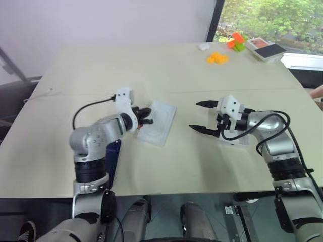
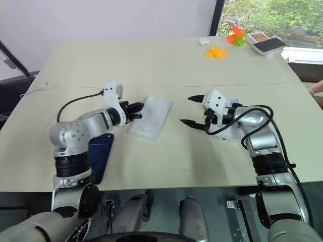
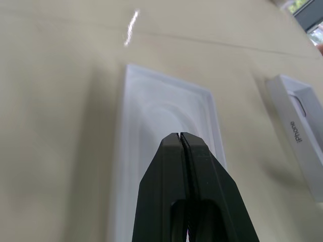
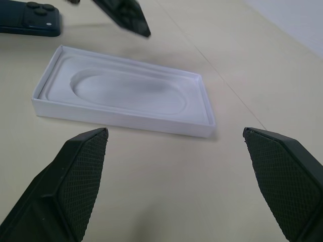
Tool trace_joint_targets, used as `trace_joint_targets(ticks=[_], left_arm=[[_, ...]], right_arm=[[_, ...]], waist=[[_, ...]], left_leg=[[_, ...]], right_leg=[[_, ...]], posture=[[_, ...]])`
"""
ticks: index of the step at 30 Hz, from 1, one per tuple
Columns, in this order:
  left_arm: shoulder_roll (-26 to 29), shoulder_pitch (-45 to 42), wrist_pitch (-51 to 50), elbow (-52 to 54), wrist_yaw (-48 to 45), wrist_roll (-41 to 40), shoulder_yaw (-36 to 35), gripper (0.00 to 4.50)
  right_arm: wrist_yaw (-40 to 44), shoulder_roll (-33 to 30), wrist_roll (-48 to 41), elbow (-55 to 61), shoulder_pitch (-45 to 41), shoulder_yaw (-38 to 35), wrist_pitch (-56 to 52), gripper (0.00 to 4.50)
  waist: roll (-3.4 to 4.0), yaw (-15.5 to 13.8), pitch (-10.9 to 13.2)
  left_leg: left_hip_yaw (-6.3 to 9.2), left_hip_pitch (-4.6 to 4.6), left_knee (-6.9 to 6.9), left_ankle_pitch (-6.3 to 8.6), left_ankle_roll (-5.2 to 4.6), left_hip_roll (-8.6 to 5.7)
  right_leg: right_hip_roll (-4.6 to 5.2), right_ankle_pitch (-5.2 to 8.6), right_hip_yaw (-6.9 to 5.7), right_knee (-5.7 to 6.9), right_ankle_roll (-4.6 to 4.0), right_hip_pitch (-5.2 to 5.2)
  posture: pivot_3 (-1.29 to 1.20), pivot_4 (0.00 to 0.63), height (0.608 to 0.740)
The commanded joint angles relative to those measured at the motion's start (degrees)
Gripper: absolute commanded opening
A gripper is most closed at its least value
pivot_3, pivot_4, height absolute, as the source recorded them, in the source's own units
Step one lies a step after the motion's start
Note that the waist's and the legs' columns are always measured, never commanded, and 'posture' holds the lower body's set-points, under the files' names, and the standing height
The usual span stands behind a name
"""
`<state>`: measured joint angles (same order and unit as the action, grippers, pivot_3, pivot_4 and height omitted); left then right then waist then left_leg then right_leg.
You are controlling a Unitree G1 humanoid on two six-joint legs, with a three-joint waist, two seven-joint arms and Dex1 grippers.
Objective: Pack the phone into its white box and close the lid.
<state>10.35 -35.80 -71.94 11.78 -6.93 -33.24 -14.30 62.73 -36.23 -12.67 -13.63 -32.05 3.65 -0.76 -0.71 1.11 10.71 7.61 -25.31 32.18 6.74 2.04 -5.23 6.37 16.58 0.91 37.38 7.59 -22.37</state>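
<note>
The phone (image 1: 112, 160), a dark navy slab, lies near the table's front edge, partly hidden by my left arm; its camera corner shows in the right wrist view (image 4: 30, 19). My left gripper (image 1: 149, 115) is shut and empty, hovering at the middle of the left long side of a white tray (image 1: 159, 123) with an oval recess (image 3: 166, 116). My right gripper (image 1: 194, 116) stands wide open and empty, facing that tray (image 4: 126, 96) from the right. Under my right hand lies a white box part (image 3: 298, 131), open side up, with "iPhone" on its wall. Whether it is the white box or the lid, I cannot tell.
At the far right corner of the table are orange blocks (image 1: 217, 58), an orange-and-green toy (image 1: 235, 42) and a white box with a black-and-red top (image 1: 266, 49). A small white object (image 1: 203, 46) sits nearby. A person's hand (image 1: 318, 92) shows at the right edge.
</note>
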Motion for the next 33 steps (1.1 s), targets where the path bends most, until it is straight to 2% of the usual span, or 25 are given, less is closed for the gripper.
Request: trace_joint_targets(ticks=[1, 5, 13, 24, 33], left_arm=[[2.02, 1.46, 1.94, 1.23, -0.53, 0.31, -1.99, 0.08], [3.6, 3.38, 4.05, -0.49, -0.75, 1.73, -0.82, 0.08], [4.68, 6.8, 4.27, -1.64, -2.36, 4.38, 6.98, 0.08], [0.52, 7.05, -1.06, 2.11, -3.18, 0.97, 5.67, 0.08], [-1.21, 7.97, -1.06, 3.42, -3.05, 2.2, 8.3, 0.08]], right_arm=[[-0.01, 0.04, -1.03, 1.19, -1.22, -1.5, 0.57, 4.5], [-0.01, 0.29, -0.94, 1.28, -1.31, -1.3, 0.47, 4.5], [0.08, 0.11, -0.69, 1.28, -1.73, -1.29, 0.39, 4.5], [-0.04, 0.04, -0.33, 0.37, -1.46, -1.39, 1.41, 4.5], [-0.1, 0.09, -0.22, 0.49, -1.71, -1.2, 1.34, 4.5]], waist=[[0.01, -0.19, 0.0], [0.0, -0.52, 0.0], [0.0, -0.45, 0.0], [0.0, -0.44, 0.0], [0.0, -0.42, 0.0]], left_leg=[[0.0, 0.01, -0.01, 0.0, 0.0, 0.0], [0.01, -0.01, 0.04, 0.0, -0.01, -0.03], [0.02, -0.02, 0.04, 0.0, 0.0, -0.04], [0.05, -0.02, 0.03, 0.0, 0.0, -0.03], [0.03, -0.02, 0.03, 0.0, 0.0, -0.03]], right_leg=[[0.0, 0.0, 0.0, 0.0, 0.0, 0.01], [0.03, 0.0, 0.01, -0.02, -0.01, 0.04], [0.05, 0.0, 0.01, -0.03, -0.02, 0.03], [0.05, 0.01, 0.01, -0.03, -0.03, 0.03], [0.05, 0.01, 0.01, -0.03, -0.03, 0.03]], posture=[[0.0, 0.15, 0.74], [0.0, 0.15, 0.74], [0.0, 0.15, 0.74], [0.0, 0.15, 0.74], [0.0, 0.15, 0.74]])
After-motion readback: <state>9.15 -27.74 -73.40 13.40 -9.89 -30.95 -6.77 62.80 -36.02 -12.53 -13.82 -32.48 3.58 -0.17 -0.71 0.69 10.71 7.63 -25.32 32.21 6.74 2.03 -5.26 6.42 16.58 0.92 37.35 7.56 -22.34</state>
